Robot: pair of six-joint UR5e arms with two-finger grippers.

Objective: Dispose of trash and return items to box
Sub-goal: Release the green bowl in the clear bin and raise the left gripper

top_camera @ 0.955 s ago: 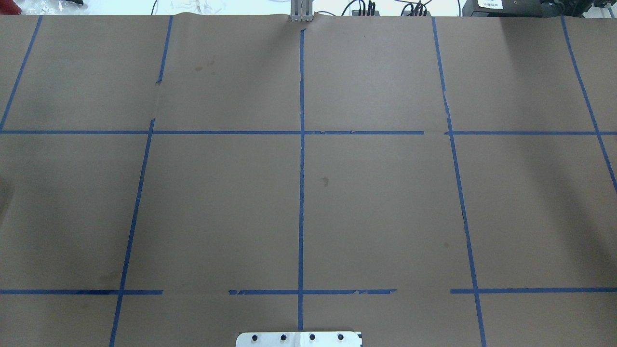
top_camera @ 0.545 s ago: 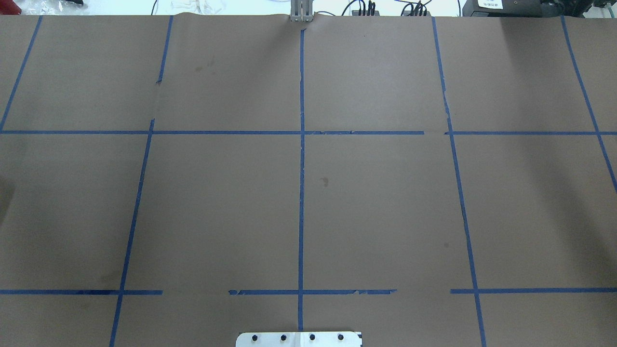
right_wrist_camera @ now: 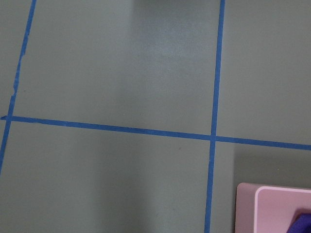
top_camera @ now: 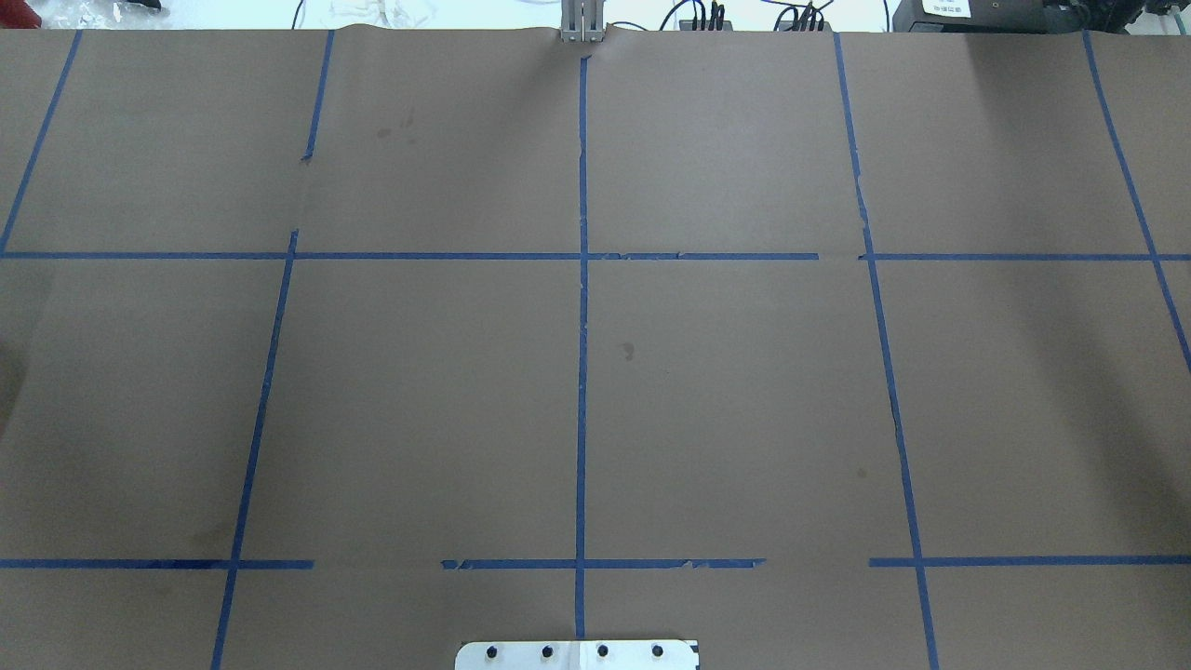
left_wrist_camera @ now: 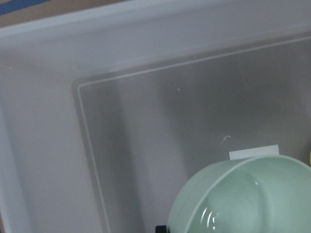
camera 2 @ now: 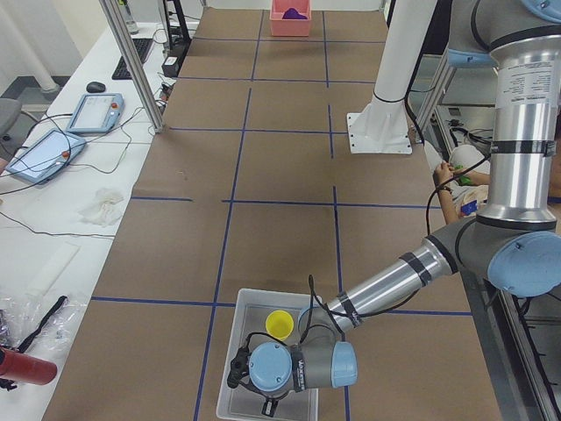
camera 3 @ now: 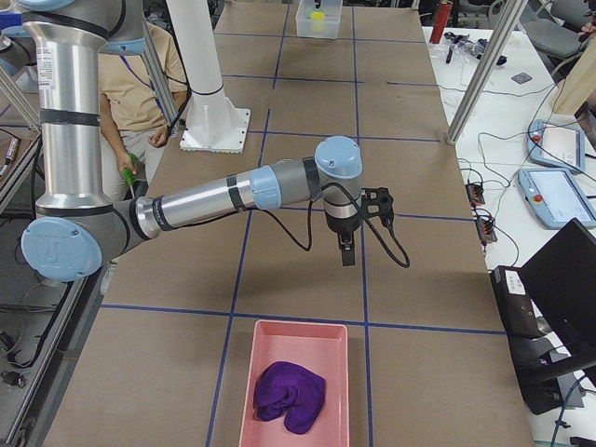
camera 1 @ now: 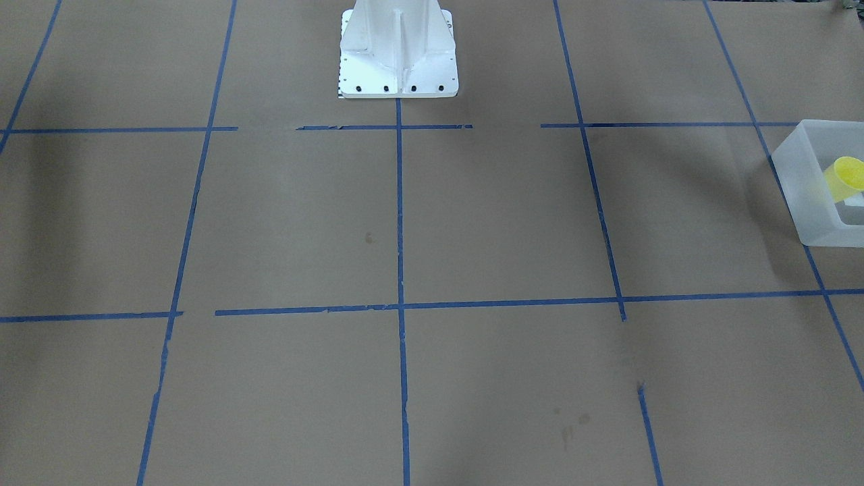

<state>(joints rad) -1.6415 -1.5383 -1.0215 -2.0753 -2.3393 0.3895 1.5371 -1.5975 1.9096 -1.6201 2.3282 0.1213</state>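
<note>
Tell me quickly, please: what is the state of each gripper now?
Left gripper: whether open or closed cannot be told; it is at the box.
Right gripper: empty; whether open or closed cannot be told.

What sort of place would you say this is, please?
Probably a robotics lab workcell: a brown-papered table gridded with blue tape, the robot's right arm reaching over it, and teach pendants with cables on a side bench.

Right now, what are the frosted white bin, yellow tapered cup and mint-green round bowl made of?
Frosted bin: likely translucent matte plastic; the yellow cup blurs through its wall. Cup: probably smooth opaque plastic. Mint-green bowl: probably glossy plastic, soft highlights inside.
</note>
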